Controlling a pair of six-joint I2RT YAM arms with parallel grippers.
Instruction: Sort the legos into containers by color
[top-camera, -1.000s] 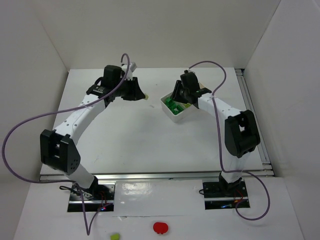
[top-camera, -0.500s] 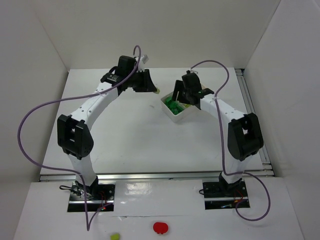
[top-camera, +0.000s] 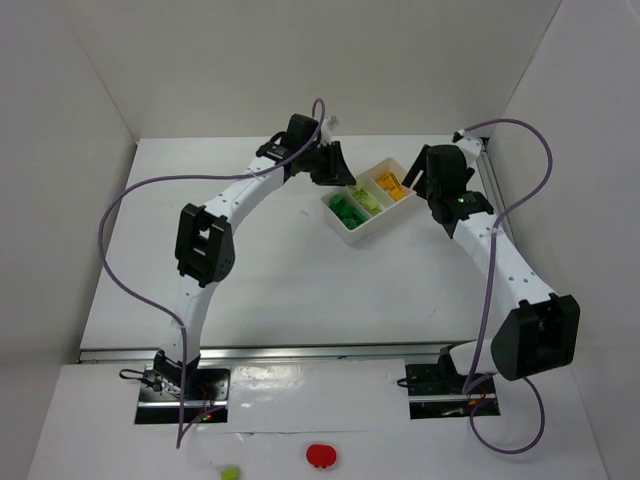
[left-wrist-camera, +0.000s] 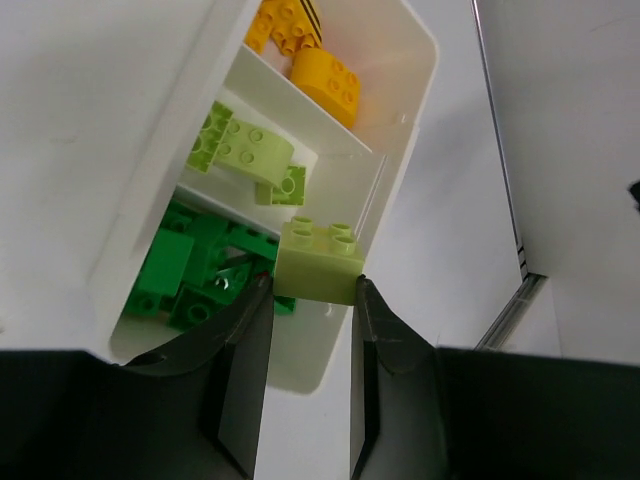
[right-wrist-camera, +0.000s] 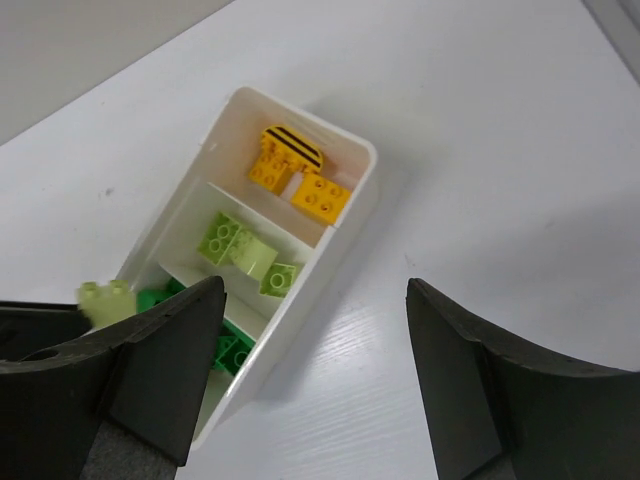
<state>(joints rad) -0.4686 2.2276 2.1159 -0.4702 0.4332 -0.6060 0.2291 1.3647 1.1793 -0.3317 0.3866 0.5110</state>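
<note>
In the left gripper (left-wrist-camera: 312, 288) a pale lime brick (left-wrist-camera: 318, 262) is clamped above the white tray (left-wrist-camera: 398, 165) rim. The right gripper (right-wrist-camera: 315, 290) is spread apart, with the tray seen at 11 o'clock.

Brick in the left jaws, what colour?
Pale lime-green studded plastic brick, clearest in the left wrist view.

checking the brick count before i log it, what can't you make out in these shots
- Top view: the dark green bricks in the tray are too small to count. The left hand hides its own grip under its wrist.
- Left wrist view: the held pale lime brick and the left hand cover part of the dark green bricks.
- Right wrist view: the open right hand covers most of the dark green bricks.
</note>
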